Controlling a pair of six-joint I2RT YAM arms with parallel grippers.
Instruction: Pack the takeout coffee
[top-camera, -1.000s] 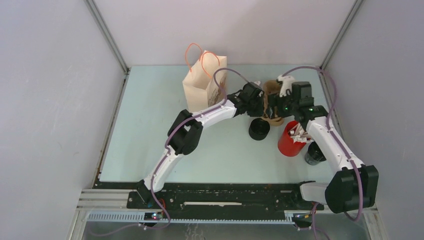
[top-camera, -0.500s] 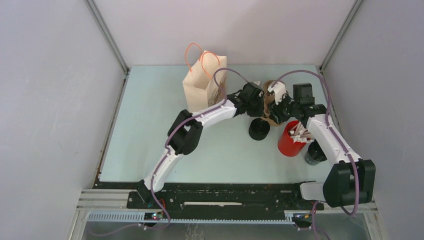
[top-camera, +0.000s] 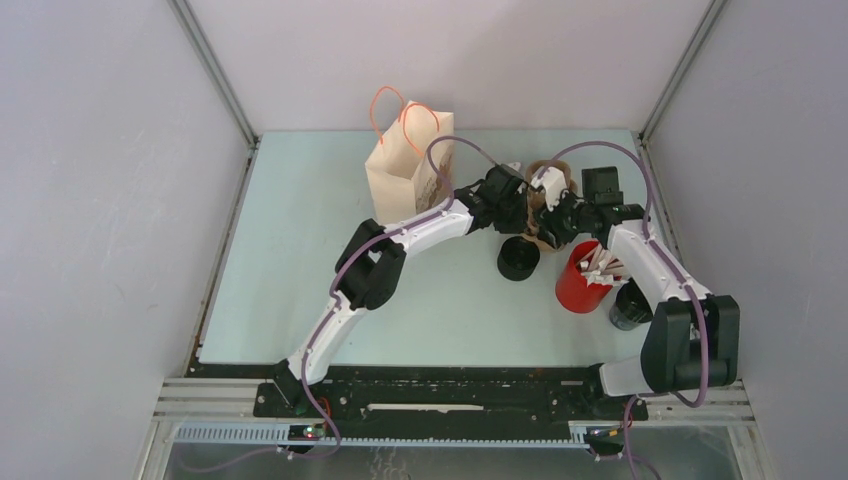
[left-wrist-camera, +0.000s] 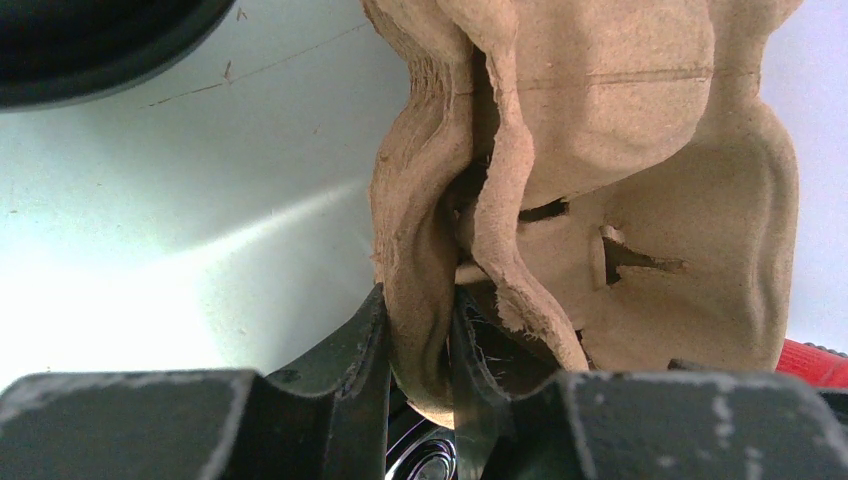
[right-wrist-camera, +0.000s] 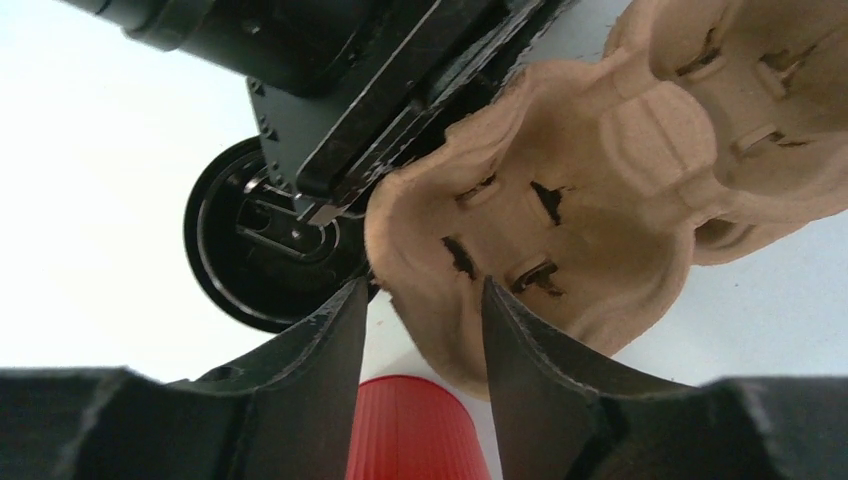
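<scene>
The takeout coffee (top-camera: 518, 258) sits just nearward of the left hand (left-wrist-camera: 420, 340) pinching the carrier (left-wrist-camera: 640, 200); the right hand (right-wrist-camera: 420, 300) straddles it, grip unclear.

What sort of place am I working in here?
Probably a lab test cell staged as a takeout counter: plain grey walls box in a pale green tabletop, with a cream-white paper bag with orange handles, a brown moulded-pulp cup carrier and a red cup of white sticks.

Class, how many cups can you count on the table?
3: the black cup beside the carrier, the red cup to its right, and what looks like another dark cup, partly hidden by the right arm.
</scene>
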